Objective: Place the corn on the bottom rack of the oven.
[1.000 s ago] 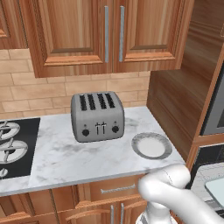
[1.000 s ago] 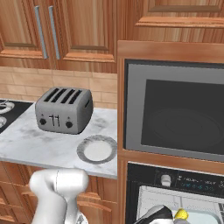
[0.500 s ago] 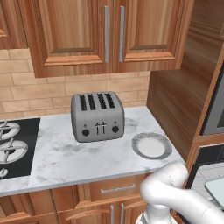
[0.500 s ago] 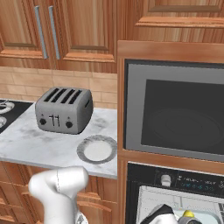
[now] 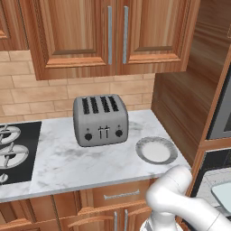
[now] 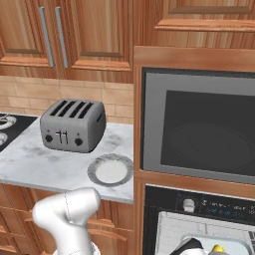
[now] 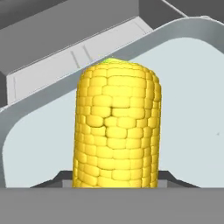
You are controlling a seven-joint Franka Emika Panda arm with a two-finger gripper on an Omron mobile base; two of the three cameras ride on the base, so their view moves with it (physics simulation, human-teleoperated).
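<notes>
Between the dark finger tips (image 7: 61, 177) at the bottom of the hand view, the corn (image 7: 116, 127) is held, its length pointing away from the camera. Beneath it a pale grey tray (image 7: 192, 100) is seen inside the oven (image 6: 199, 199). The placing step is judged current; lowering and release are called for next.

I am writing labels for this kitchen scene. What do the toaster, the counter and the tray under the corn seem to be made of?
The toaster looks like brushed grey metal: dull silver sheen, dark slots. The counter looks like polished marble, white with grey veins. The tray seems to be smooth pale grey metal with a raised rim, though it could be enamel. The corn over it has bumpy yellow kernels.
</notes>
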